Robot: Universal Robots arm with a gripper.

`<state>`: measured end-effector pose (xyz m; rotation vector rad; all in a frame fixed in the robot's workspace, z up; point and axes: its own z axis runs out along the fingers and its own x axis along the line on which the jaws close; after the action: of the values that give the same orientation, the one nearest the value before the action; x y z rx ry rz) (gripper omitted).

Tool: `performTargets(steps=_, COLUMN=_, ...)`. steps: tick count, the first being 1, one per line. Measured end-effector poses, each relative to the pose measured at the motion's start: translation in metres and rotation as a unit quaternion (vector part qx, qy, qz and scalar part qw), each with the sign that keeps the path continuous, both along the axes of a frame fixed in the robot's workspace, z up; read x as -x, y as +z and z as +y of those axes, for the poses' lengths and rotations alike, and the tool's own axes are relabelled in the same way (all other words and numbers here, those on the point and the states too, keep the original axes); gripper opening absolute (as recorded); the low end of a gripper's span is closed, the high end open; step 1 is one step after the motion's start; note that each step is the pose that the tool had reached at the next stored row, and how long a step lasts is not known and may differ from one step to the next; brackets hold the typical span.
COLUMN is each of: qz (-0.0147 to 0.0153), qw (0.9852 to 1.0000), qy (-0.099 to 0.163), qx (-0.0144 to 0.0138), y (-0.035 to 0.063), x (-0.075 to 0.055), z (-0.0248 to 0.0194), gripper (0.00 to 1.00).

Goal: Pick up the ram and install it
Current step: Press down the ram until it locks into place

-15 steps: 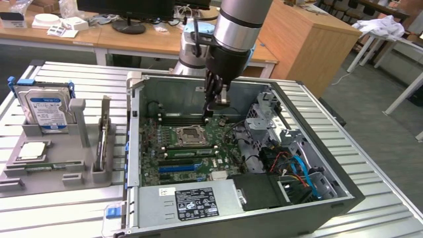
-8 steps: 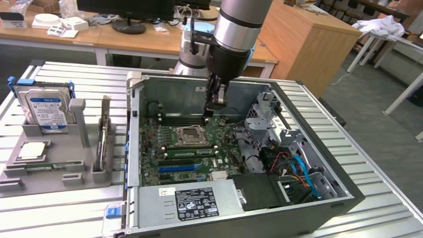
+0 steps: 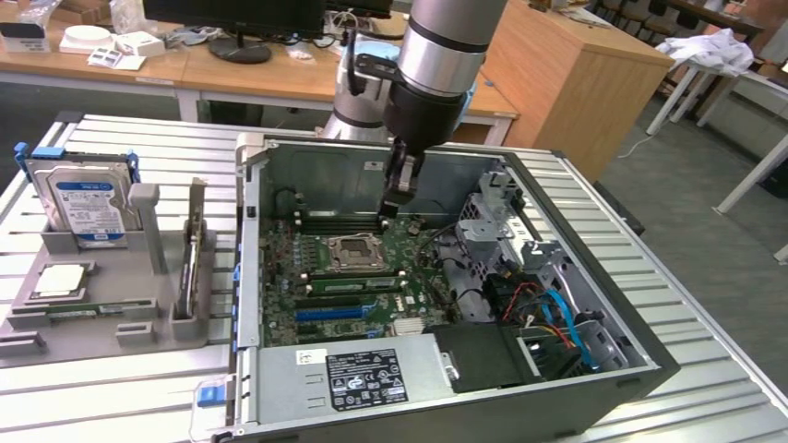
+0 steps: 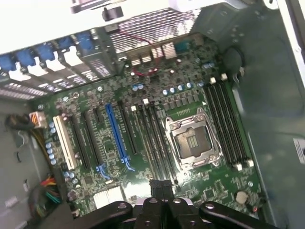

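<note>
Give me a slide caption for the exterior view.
Robot arm's shut gripper lowered into the open computer case, above the motherboard.

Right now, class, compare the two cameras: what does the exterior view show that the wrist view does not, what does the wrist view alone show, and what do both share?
Exterior view alone: the grey holder tray on the exterior view's left with a hard drive standing in it, the power supply label, and the arm reaching into the case.
Wrist view alone: the white expansion slot and the coin battery.
Both: the motherboard, the empty processor socket, the blue slot, and the shut claw above the board.
</note>
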<state>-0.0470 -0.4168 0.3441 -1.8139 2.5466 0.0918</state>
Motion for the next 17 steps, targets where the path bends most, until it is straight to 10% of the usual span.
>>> performTargets(steps=9, qz=0.0, qw=0.9968, qy=-0.08, qx=0.0, y=-0.0001, x=0.0, z=0.0, gripper=0.11)
performTargets(steps=17, qz=0.0, qw=0.9884, qy=-0.152, qx=0.0, y=-0.0001, x=0.0, z=0.0, gripper=0.11)
